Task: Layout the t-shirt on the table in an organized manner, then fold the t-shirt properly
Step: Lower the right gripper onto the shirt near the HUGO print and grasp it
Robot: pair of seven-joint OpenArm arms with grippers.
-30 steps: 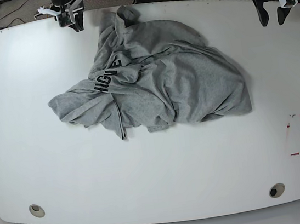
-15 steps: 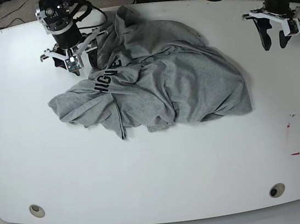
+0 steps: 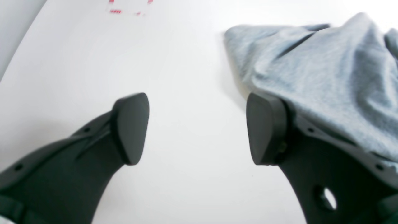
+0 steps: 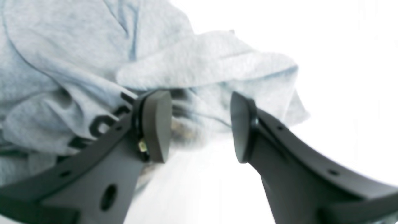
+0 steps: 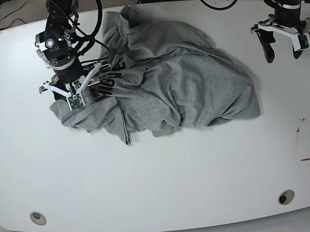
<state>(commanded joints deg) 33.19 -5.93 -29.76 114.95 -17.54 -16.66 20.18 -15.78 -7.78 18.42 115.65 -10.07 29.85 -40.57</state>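
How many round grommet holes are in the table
2: one grommet hole at the table's near-left corner, the other at its near-right corner. The t-shirt may hide more.

The large white smooth tabletop with rounded corners (image 5: 169,177) carried a single garment, a light heather-grey short-sleeved cotton t-shirt with black block lettering (image 5: 168,85), which lay crumpled in a heap on the far middle part of the surface. Near the front edge sat two small round grommet holes, one at the left (image 5: 37,218) and one at the right (image 5: 286,197). A small red-and-white rectangular mark (image 5: 307,139) lay flat toward the right side, well apart from the shirt.
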